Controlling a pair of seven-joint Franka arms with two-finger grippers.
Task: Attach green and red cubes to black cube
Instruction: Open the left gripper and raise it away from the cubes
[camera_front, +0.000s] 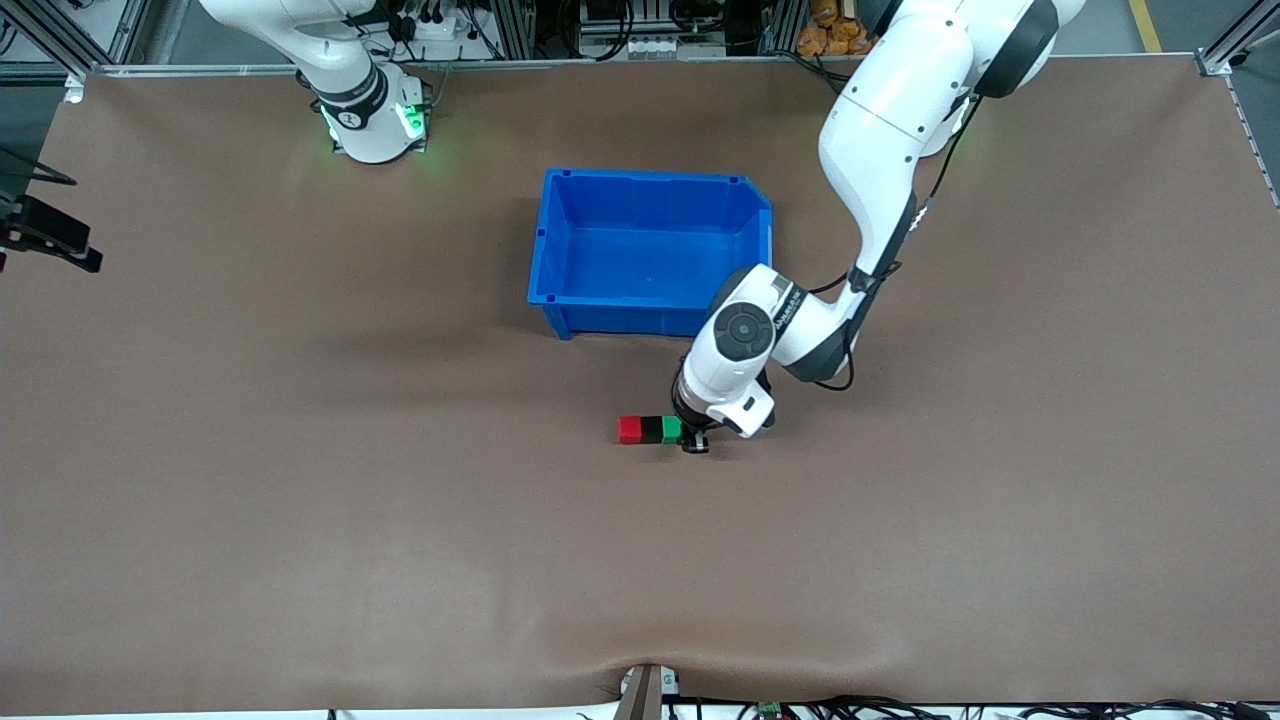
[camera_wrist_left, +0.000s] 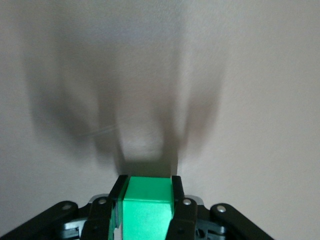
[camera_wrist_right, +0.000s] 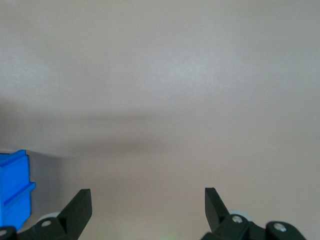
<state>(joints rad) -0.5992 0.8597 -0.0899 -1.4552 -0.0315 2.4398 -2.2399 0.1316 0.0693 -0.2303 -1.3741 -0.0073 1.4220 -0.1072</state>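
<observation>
On the brown table, nearer to the front camera than the blue bin, you have three cubes in one straight row: one red cube, one black cube in the middle, one green cube at the end toward the left arm's base. Each appears to touch its neighbour, so your row's long axis runs along the table from one arm's end to the other. Your left gripper is right at the green end, and the left wrist view shows its fingers clamped on the green cube's two side faces, with the black and red cubes hidden from that camera. Your right gripper waits over bare table well away from the bin, fingers spread apart, holding nothing. Count one bin, and judge the joining all but done
</observation>
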